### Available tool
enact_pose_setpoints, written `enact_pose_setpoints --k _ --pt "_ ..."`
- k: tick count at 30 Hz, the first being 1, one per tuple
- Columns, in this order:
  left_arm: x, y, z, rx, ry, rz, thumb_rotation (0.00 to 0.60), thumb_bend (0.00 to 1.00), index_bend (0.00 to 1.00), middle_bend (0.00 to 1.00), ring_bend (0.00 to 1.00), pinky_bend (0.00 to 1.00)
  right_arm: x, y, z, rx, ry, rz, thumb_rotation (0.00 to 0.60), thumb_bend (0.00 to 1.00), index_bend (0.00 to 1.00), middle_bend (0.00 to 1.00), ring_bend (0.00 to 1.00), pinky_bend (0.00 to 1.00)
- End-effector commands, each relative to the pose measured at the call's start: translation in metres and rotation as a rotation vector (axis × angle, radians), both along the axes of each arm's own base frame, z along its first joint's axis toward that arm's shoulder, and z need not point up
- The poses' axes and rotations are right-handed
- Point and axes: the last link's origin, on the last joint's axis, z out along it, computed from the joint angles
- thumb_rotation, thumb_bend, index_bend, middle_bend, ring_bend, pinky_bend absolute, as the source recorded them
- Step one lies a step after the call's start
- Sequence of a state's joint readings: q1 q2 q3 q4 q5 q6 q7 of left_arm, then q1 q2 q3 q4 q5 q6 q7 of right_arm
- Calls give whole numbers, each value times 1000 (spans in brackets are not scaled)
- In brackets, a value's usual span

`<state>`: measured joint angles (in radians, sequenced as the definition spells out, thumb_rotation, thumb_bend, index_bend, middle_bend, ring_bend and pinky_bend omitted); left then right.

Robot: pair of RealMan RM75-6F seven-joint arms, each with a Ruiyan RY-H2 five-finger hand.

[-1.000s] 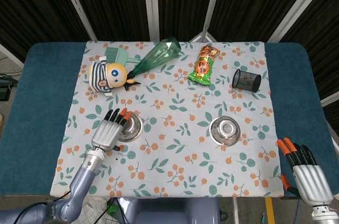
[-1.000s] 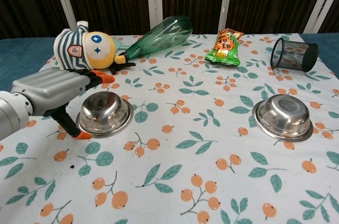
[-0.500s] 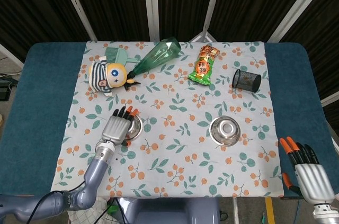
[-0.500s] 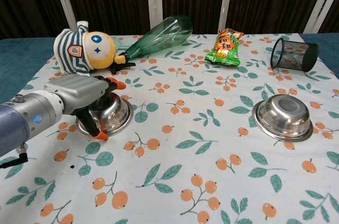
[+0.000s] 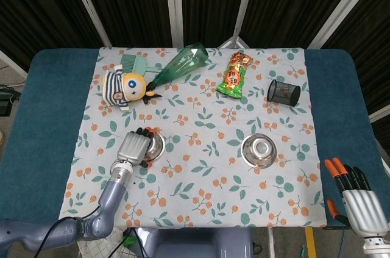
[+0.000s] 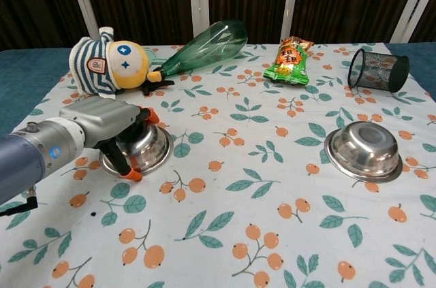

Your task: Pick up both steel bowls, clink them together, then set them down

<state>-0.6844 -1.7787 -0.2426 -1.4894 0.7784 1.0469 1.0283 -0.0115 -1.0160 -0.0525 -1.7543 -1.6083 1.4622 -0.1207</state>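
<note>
Left hand (image 6: pixel 112 128): draped over the left steel bowl (image 6: pixel 146 148), fingers curled round its rim; whether it grips yet, cannot tell.
Left steel bowl: on the table (image 5: pixel 36 124) left of centre, mostly hidden in the head view.
Right steel bowl (image 5: pixel 259 150): untouched, right of centre.
Right hand (image 5: pixel 356 200): off the front right corner, fingers spread wide, empty; seen only from the head, cut by the frame.
Chest view: shows the thumb tip (image 6: pixel 135 175) on the cloth.

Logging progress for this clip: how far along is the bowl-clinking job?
Nothing is finished. The left hand is over the left bowl, which sits on the cloth. The right bowl is untouched; the right hand hangs off the table edge. Lifting, clinking and setting down remain.
</note>
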Motion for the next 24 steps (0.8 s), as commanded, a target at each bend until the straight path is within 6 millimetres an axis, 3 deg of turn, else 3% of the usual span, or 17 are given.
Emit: enact_pose_setpoints --k 1,5,15,17,19,24 --pt "4 -1 -1 -8 -7 -10 598 273 272 419 321 531 0 0 0 0 1 -2 600 464 0 0 0 0" --pt "9 -3 5 14 -28 -40 600 304 349 488 376 589 0 0 -2 8 6 -2 600 464 0 0 0 0" --pt "14 -15 28 -16 -152 -76 600 331 366 502 384 602 6 -8 -17 52 6 50 600 463 0 0 0 0" --pt "17 -16 38 -10 -167 -94 600 331 365 502 384 602 10 -17 -24 76 11 75 600 463 0 0 0 0" --pt "24 -18 49 3 -202 -125 600 331 365 502 384 602 27 -38 -36 122 7 144 600 463 0 0 0 0" --pt "26 -22 60 2 -206 -157 600 331 365 501 384 602 55 -75 -51 173 8 206 600 463 0 0 0 0"
